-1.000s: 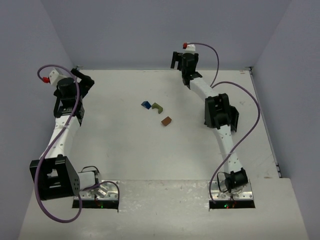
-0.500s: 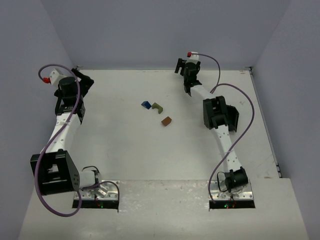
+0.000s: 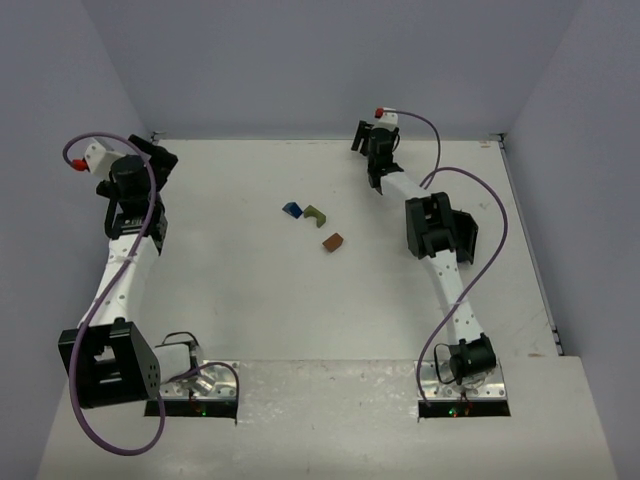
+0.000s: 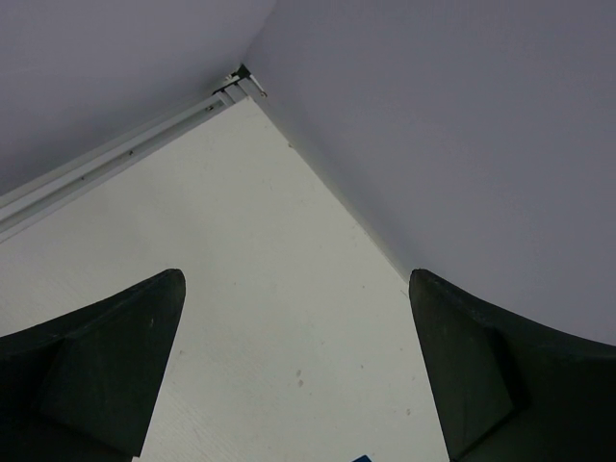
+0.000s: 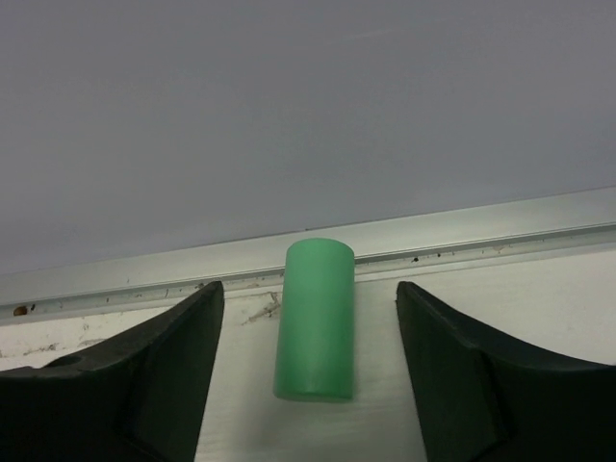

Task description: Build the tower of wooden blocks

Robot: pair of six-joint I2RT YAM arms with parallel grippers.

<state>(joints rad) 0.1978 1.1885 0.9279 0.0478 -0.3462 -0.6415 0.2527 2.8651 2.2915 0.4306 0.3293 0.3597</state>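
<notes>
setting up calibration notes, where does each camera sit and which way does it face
top external: above and behind the bases, looking down at the white table, blue block, olive block, brown block; both whole arms, left pincer, right pincer.
left wrist: on the left arm, facing a table corner and walls; own open fingers.
right wrist: low, facing the back rail and an upright green cylinder; own open fingers.
shared: all show the table; the cylinder only right wrist.

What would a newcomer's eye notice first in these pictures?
A mint-green cylinder sits untouched within the open right gripper, near the far wall. On the table, a blue block, an olive block and a brown-orange block lie loose, not stacked.
</notes>
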